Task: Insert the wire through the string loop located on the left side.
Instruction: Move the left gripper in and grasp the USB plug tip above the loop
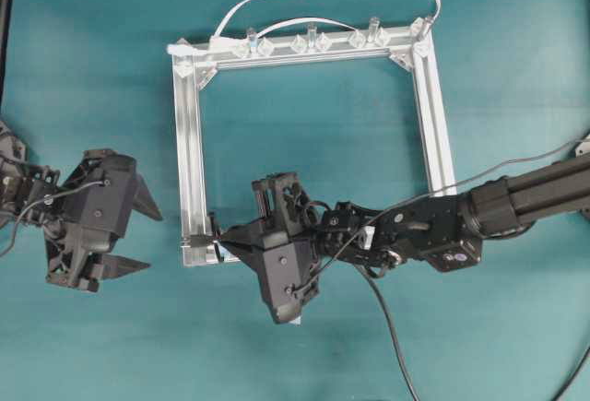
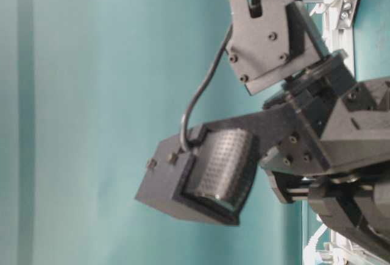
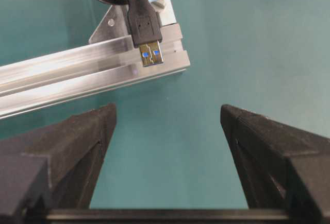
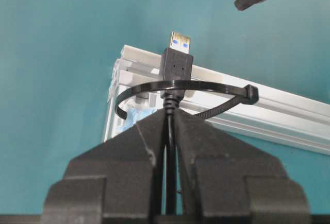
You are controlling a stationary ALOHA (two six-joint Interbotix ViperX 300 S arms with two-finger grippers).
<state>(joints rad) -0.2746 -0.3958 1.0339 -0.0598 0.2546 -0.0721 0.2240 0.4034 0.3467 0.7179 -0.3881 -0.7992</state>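
- The right gripper (image 4: 170, 126) is clenched on the wire (image 4: 169, 157).
- The plug (image 4: 176, 64) pokes through the string loop (image 4: 191, 86) at the silver frame (image 4: 289, 112) corner.
- The left gripper (image 1: 129, 235) hangs released, just left of the frame.

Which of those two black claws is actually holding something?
The right gripper, at the silver frame's near-left corner, pinches the wire, its plug poking through the string loop. The left gripper gapes empty, off the frame.
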